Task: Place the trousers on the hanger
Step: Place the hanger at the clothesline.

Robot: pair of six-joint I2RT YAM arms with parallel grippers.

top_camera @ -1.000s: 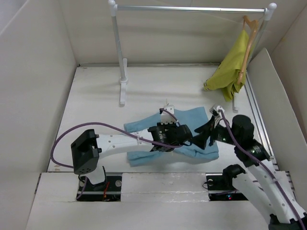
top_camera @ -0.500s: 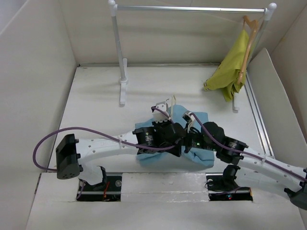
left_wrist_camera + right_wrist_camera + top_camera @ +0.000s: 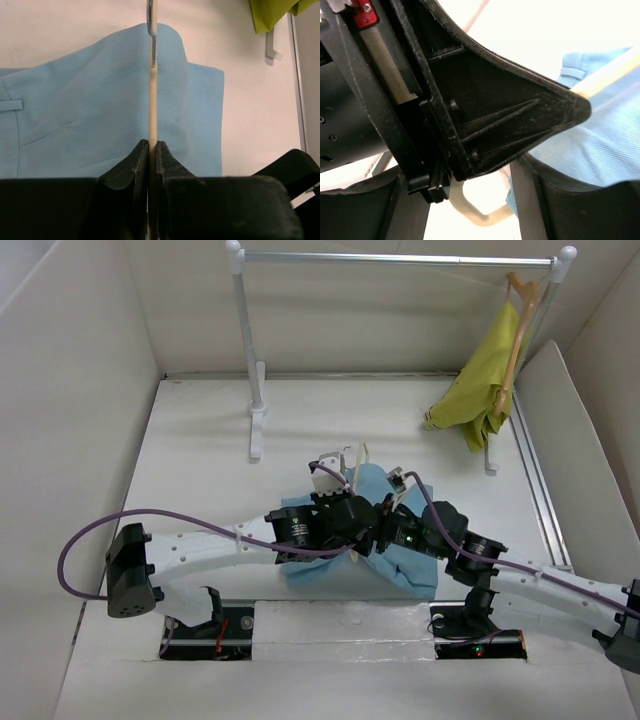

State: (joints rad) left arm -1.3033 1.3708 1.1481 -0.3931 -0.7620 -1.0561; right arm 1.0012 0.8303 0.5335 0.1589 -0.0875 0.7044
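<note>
1. Your left gripper [image 3: 151, 146] is clenched on the thin bar of the hanger [image 3: 151, 100]. Its two fingers [image 3: 127, 165] press the bar from both sides, so the hanger is secured.
2. The hanger is over the middle of the table [image 3: 200, 470], with its hook [image 3: 150, 20] pointing away from the arms. From the left wrist you see it edge-on in front of the trousers [image 3: 90, 110]. I cannot tell if it touches them.
3. The trousers' middle is raised over the hanger's bar, with their ends down towards the table. The cloth already passes through the hanger and over the bar, but I judge that the hanging itself is not yet done.
4. Your right gripper [image 3: 470, 200] is just beside the left one, over the trousers. Its fingers [image 3: 555, 200] stand apart and grasp nothing. A curved corner of the hanger shows in the gap, and the left gripper hides most of that view.
5. What is left, in my judgement: lift the cloth with the hanger and let it settle evenly over the bar.
6. At the far right, the rack [image 3: 400, 258] carries a yellow garment [image 3: 480, 380], well apart from your work.
</note>
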